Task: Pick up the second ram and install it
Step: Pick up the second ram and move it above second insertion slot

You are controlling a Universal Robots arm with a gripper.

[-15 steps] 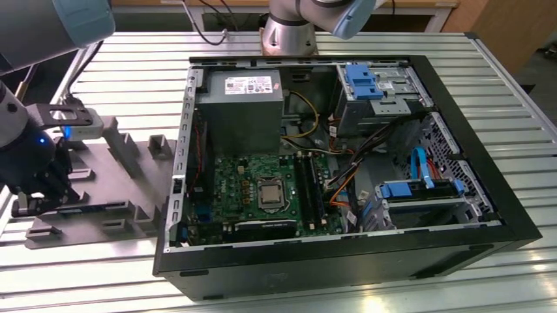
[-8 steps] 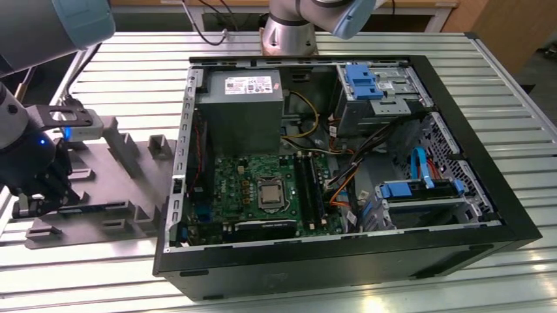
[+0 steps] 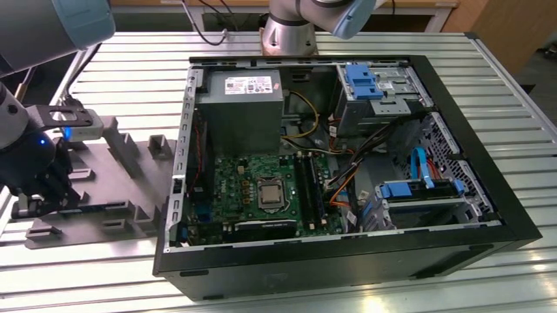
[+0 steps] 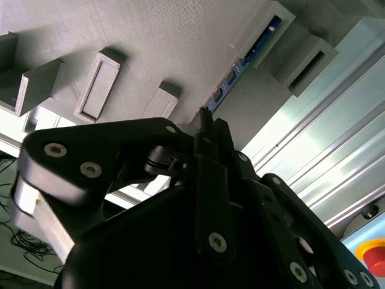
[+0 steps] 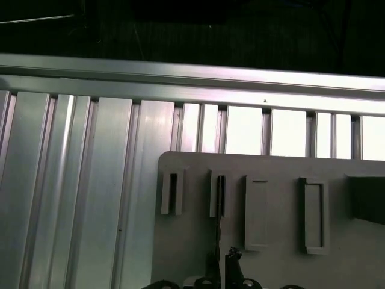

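Clamping the second ram (image 4: pixel 258 45) by its near end, with the matte black, bolt-studded pincer (image 4: pixel 204 129) drawn together on the thin dark stick. Set on edge in a narrow slot of the light grey tray (image 4: pixel 150 42), with small chips and a blue-green glint along the face in the second wrist view. Reduced in the first wrist view to a hairline dark edge (image 5: pixel 218 211), running from a slotted block down to the pincer (image 5: pixel 221 268). Finely ridged matte plastic on the tray (image 5: pixel 180 253), studded with raised, hollow rectangular blocks close on both sides of the stick. Ribbed, shiny aluminium for the tabletop (image 5: pixel 78 198), its long rail edge near the tray's rounded corner. Low at the exterior view's left, the pincer (image 3: pixel 39 195) over the tray (image 3: pixel 130 222), the ram (image 3: pixel 83 208) a faint blue strip beside it. Just beside the tray, toward the exterior view's right, an open black computer case (image 3: pixel 348 261): raised sheet-metal walls around a green motherboard (image 3: pixel 252 182) with long black memory slots (image 3: pixel 309 186), cables crowded close by.
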